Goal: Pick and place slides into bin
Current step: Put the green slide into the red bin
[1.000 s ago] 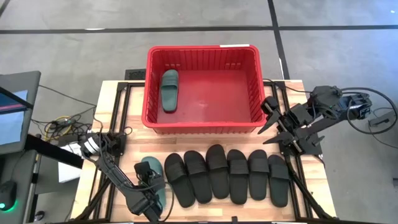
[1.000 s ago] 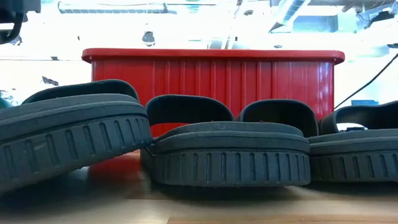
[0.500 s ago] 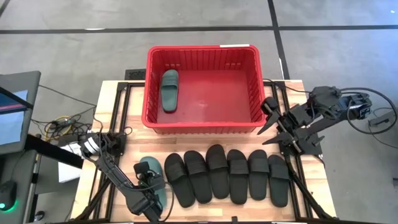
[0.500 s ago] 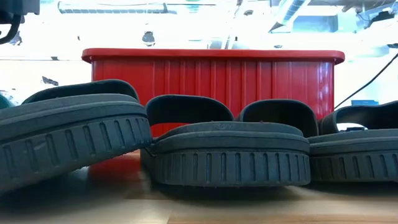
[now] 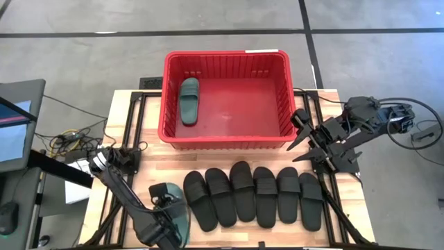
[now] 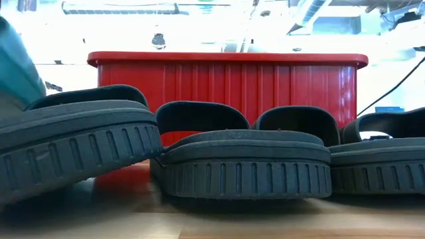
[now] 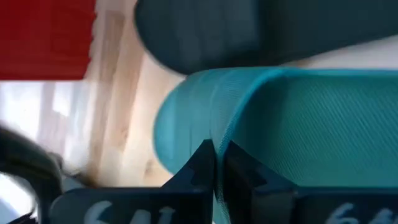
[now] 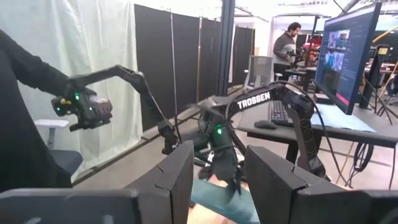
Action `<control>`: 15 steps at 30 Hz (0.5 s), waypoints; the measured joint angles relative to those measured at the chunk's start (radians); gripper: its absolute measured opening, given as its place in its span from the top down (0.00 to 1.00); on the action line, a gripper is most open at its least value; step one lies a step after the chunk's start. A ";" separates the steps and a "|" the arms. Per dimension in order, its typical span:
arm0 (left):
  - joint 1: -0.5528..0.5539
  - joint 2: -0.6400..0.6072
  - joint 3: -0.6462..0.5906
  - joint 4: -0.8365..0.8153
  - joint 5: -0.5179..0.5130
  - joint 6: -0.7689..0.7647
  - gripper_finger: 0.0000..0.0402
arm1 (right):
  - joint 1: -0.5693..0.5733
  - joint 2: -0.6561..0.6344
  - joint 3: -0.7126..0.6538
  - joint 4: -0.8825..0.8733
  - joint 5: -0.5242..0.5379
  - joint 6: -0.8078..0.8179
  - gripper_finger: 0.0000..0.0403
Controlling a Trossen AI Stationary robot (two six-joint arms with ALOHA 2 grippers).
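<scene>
My left pincer (image 5: 168, 217) is clamped on the green slide (image 5: 177, 217), pinching its strap just left of the row of black slides (image 5: 253, 196) in front of the bin (image 5: 225, 139). My right pincer (image 5: 300, 119) waits beside the bin's right wall, fingers apart.

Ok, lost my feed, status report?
Left end effector shut on green slide, lifting. Right end effector open, waiting beside red bin. Six black slides remain.
</scene>
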 joint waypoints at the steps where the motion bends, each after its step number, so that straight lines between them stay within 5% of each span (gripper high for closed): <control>1: 0.000 0.000 0.023 0.001 -0.001 0.005 0.99 | 0.000 -0.001 0.000 0.000 0.000 -0.001 0.67; 11: 0.023 0.000 0.249 -0.002 -0.013 0.028 1.00 | 0.000 -0.001 0.000 -0.002 0.000 -0.007 0.67; 15: 0.057 0.000 0.356 -0.001 -0.113 0.069 1.00 | 0.000 -0.001 0.000 -0.022 -0.001 -0.006 0.67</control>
